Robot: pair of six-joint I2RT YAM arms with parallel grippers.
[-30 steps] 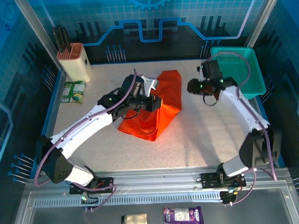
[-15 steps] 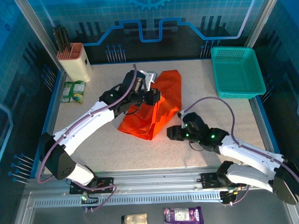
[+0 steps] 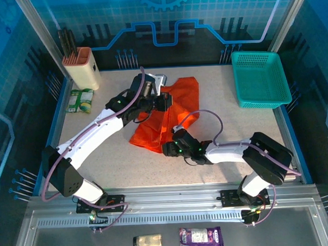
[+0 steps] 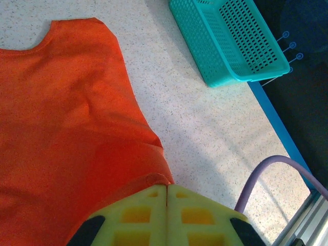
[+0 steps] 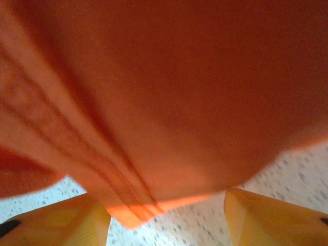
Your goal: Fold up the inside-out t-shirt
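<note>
Left wrist: thin, softly creased orange t-shirt (image 4: pixel 66 128)

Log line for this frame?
left gripper: shut on t-shirt | right gripper: open around hem | fold: not done

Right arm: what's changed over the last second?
The right gripper swung from beside the teal basket, down across the table, to the t-shirt's near edge. Its jaws now stand open around the hem, nothing gripped yet. The left gripper stays shut on the t-shirt, which lies about where it was. Basket unmoved.
</note>
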